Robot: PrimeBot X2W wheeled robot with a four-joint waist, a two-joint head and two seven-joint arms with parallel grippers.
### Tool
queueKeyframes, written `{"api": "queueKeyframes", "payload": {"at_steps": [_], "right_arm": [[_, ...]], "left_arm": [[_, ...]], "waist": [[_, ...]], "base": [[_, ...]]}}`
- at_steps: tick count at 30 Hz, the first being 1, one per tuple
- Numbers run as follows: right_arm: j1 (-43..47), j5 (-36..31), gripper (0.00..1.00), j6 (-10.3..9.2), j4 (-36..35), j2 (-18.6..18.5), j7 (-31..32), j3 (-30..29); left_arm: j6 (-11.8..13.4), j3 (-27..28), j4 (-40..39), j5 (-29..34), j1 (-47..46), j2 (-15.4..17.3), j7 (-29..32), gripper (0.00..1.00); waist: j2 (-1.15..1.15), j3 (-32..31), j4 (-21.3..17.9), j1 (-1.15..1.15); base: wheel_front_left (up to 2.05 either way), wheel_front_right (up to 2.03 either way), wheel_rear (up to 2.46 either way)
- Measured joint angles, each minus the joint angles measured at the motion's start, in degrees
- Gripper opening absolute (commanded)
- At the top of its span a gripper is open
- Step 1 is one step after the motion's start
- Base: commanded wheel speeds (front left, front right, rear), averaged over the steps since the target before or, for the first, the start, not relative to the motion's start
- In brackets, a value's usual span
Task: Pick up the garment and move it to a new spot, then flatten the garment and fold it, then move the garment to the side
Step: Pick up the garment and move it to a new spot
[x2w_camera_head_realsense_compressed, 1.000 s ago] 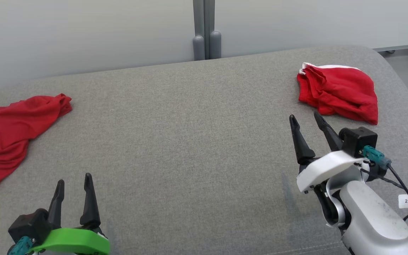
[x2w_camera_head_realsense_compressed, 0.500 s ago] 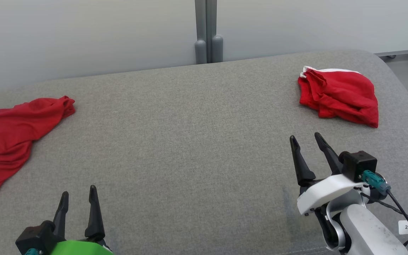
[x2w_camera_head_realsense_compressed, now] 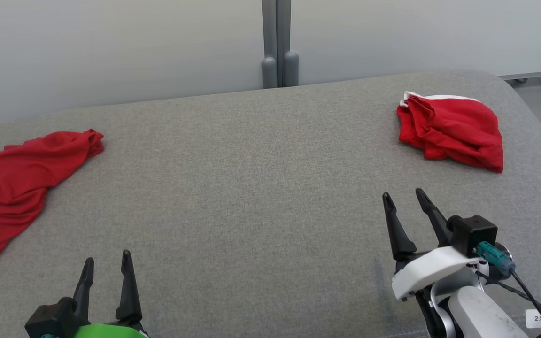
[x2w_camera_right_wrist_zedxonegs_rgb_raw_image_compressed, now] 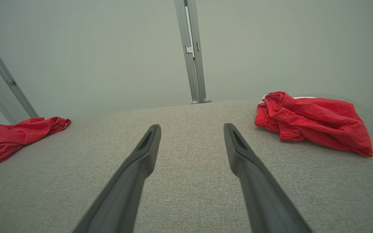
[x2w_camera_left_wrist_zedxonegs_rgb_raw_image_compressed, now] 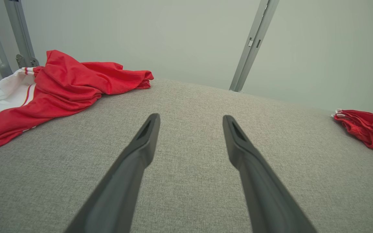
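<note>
- The left end effector (x2w_camera_head_realsense_compressed: 107,256) sits at the lower left of the head view. Its two dark fingers (x2w_camera_left_wrist_zedxonegs_rgb_raw_image_compressed: 134,161) are spread wide, with nothing between them.
- In the left wrist view those fingers point out over bare grey tabletop (x2w_camera_head_realsense_compressed: 251,188), and no cloth is within their span.
- The right end effector (x2w_camera_head_realsense_compressed: 402,192) stands at the lower right of the head view, also gaping wide and empty. Its tips lean toward the upper left of the frame.
- The loose garment (x2w_camera_head_realsense_compressed: 12,178) lies crumpled at the left edge of the head view, red, running off that edge. One bunched end reaches toward the frame's middle.
- In the upper left of the left wrist view, white cloth with red stripes shows at that heap's far side.
- The folded garment (x2w_camera_head_realsense_compressed: 453,134) rests in the upper right of the head view as a compact red bundle. A white strip runs along its far edge, near the tabletop's rounded corner.
- It lies beyond the right end effector's tips and apart from them.
- The two garments are well apart, with open grey cloth between them.
- A grey post (x2w_camera_head_realsense_compressed: 277,42) rises behind the tabletop at top centre against a pale wall (x2w_camera_head_realsense_compressed: 111,42).
- A black cable (x2w_camera_head_realsense_compressed: 524,291) with a white tag trails from the right wrist at the lower right corner.
</note>
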Motion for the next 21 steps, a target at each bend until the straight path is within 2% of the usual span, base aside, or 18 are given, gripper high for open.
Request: {"api": "queueKeyframes", "payload": {"at_steps": [21], "right_arm": [[2.7, -1.7, 1.00, 0.00, -1.5, 0.7, 0.0, -1.0]], "left_arm": [[0.0, -0.3, -0.8, 0.5, 0.8, -0.2, 0.0, 1.00]], "waist": [[0.00, -0.8, 0.4, 0.00]], "base": [[0.00, 0.00, 0.00]]}}
